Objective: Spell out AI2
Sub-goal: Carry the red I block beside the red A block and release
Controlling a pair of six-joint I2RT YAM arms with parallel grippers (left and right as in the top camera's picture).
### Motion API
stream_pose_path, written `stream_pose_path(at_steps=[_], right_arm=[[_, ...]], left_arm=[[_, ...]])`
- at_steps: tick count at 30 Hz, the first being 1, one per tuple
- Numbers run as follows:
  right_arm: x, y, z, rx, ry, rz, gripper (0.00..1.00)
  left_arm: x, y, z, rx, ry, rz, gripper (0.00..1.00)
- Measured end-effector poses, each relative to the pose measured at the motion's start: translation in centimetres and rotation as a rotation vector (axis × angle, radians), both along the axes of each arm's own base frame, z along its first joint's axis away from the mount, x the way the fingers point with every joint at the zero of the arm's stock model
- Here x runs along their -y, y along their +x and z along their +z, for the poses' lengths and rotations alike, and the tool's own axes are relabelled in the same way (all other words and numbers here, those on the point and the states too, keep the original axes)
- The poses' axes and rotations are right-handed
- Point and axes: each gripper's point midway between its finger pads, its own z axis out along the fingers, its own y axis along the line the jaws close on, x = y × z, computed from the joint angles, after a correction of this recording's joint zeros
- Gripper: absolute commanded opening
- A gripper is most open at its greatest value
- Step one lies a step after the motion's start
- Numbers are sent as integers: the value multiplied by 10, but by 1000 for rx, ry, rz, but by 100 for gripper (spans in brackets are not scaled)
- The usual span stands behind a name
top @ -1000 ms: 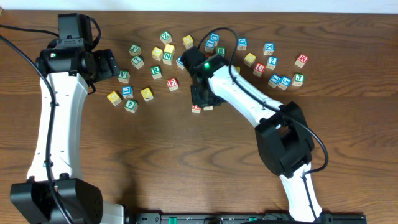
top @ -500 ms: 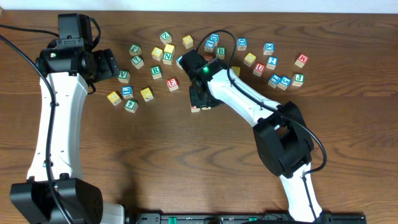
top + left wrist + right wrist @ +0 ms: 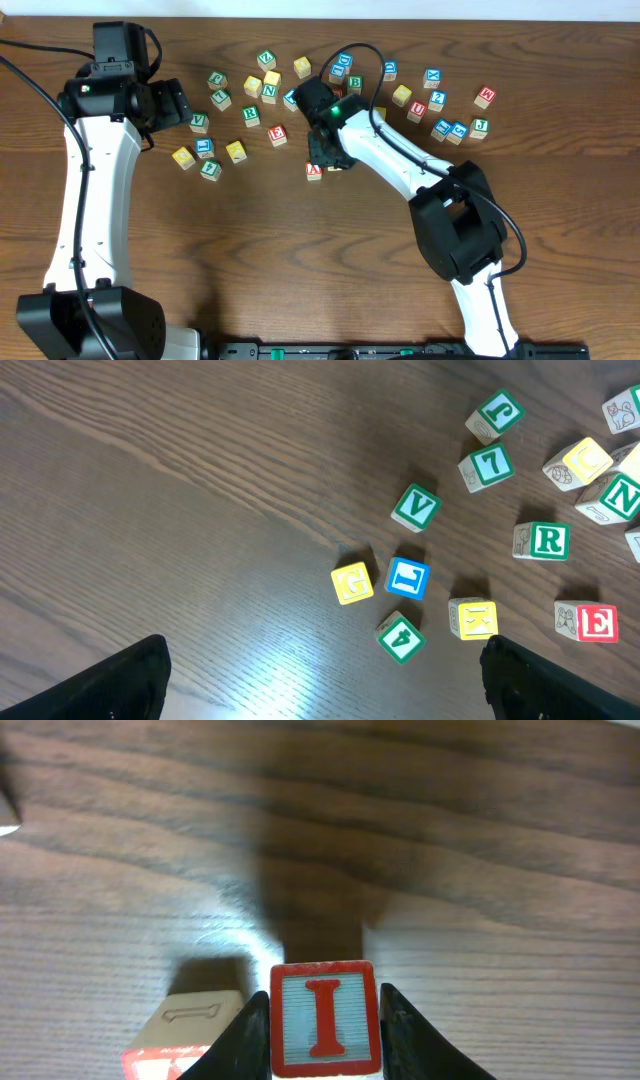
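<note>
My right gripper (image 3: 328, 158) (image 3: 323, 1040) is shut on the red-framed I block (image 3: 323, 1018), down near the table. The red A block (image 3: 314, 170) lies just left of it, almost touching; in the right wrist view only its pale side and a strip of its red top (image 3: 190, 1030) show. The I block is mostly hidden under the gripper in the overhead view. A blue block that reads 2 (image 3: 438, 99) lies in the scatter at the back right. My left gripper (image 3: 175, 105) (image 3: 325, 680) is open and empty, above the left group of blocks.
Several letter blocks lie scattered across the back of the table, from V (image 3: 199, 122) and E (image 3: 277, 134) to W (image 3: 485, 97). In the left wrist view, G (image 3: 352, 582), L (image 3: 407, 577) and 4 (image 3: 400, 637) lie between the fingers.
My right gripper has shifted slightly back, uncovering the A block. The left arm has not moved.
</note>
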Motion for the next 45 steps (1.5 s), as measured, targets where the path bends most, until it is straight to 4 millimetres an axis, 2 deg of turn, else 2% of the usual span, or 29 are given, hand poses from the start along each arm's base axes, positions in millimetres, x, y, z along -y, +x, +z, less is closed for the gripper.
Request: stream_pose_path(at_steps=[8, 13, 14, 18, 33, 40, 45], right_arm=[[9, 5, 0, -2, 2, -28, 30], [12, -3, -2, -37, -12, -28, 33], [13, -4, -2, -41, -12, -29, 36], [13, -5, -2, -47, -10, -33, 37], [12, -11, -3, -74, -3, -31, 25], [10, -4, -2, -53, 14, -38, 24], [17, 7, -1, -33, 32, -61, 24]], left_arm=[[0, 0, 0, 0, 0, 0, 98], [0, 0, 0, 0, 0, 0, 98], [0, 0, 0, 0, 0, 0, 98], [0, 0, 0, 0, 0, 0, 98], [0, 0, 0, 0, 0, 0, 98], [0, 0, 0, 0, 0, 0, 98], [0, 0, 0, 0, 0, 0, 98]])
